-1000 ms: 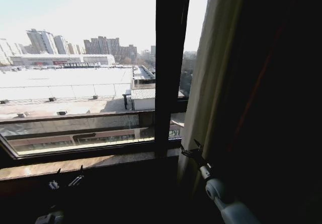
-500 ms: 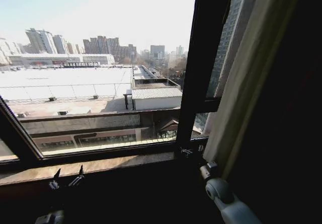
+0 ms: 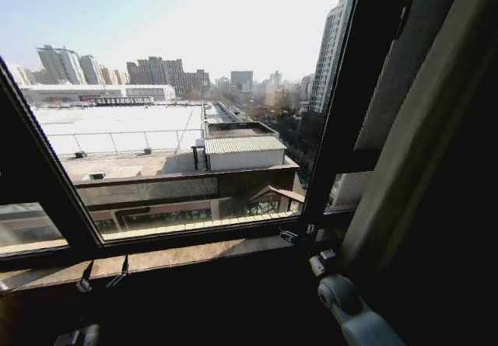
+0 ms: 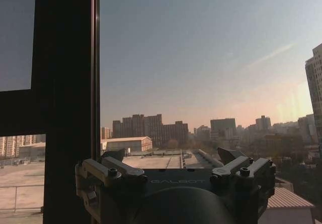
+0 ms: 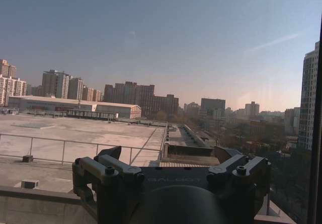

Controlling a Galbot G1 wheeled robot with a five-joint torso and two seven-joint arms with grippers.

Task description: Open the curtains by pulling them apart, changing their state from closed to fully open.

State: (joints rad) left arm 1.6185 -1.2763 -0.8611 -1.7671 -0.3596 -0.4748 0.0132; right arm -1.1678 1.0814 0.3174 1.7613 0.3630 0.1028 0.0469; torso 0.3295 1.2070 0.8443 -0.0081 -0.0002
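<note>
Your curtains (image 3: 405, 159) hang bunched at the window's right edge, glass uncovered. Both pincers sit by the window, jaws spread and empty: left pincer (image 3: 101, 276), right pincer (image 3: 299, 233) nearest the fabric.

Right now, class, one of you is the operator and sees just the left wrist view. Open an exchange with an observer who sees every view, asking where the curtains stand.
Operator: I see glass and skyline. Where are the curtains?
Observer: The curtains hang gathered at the window's right edge.
Operator: Is the other arm holding them?
Observer: No. The right gripper is by the foot of the window frame, open, apart from the fabric.
Operator: How high is my own arm?
Observer: The left gripper is at window height.
</note>
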